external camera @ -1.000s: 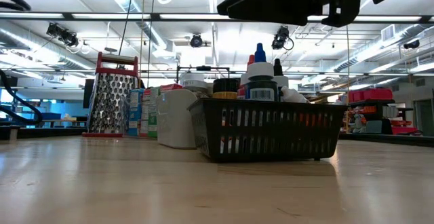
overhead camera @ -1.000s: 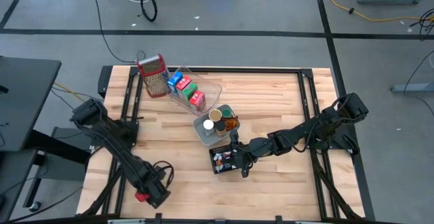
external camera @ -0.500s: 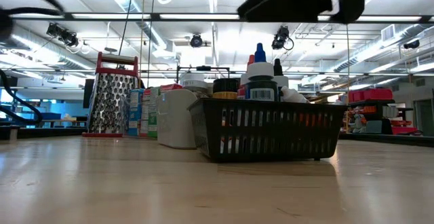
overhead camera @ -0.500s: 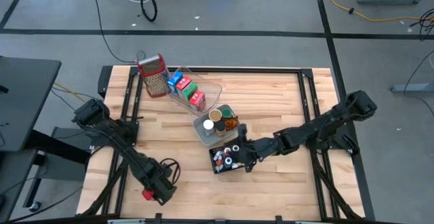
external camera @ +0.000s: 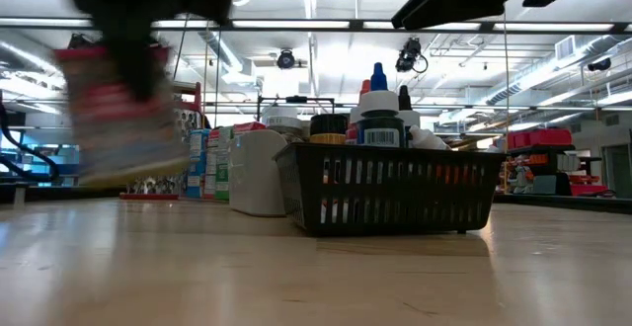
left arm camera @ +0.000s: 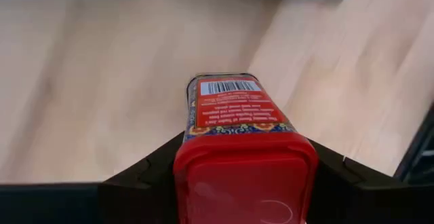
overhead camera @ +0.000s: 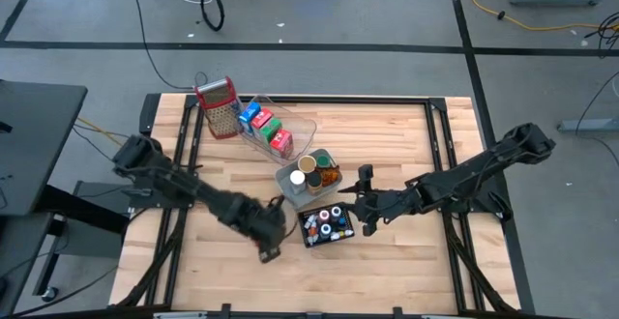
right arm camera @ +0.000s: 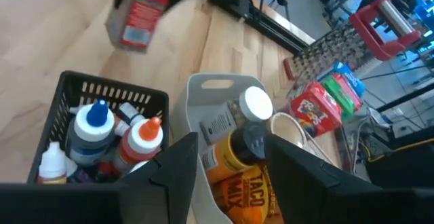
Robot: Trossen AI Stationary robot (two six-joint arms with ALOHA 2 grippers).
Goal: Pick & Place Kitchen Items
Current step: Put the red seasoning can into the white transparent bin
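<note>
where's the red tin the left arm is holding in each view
High view: red tin at the left gripper, left of the black basket.
Low view: blurred, upper left.
Left wrist view: centre, between the jaws.
Right wrist view: upper left.
Shared landmark: the black basket.

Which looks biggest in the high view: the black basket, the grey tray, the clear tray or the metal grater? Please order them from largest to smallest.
1. clear tray, the longest.
2. black basket and grey tray: they look about alike, so I do not rank them.
3. metal grater, slightly smaller, though it stands upright, so the view from above may understate it.
</note>
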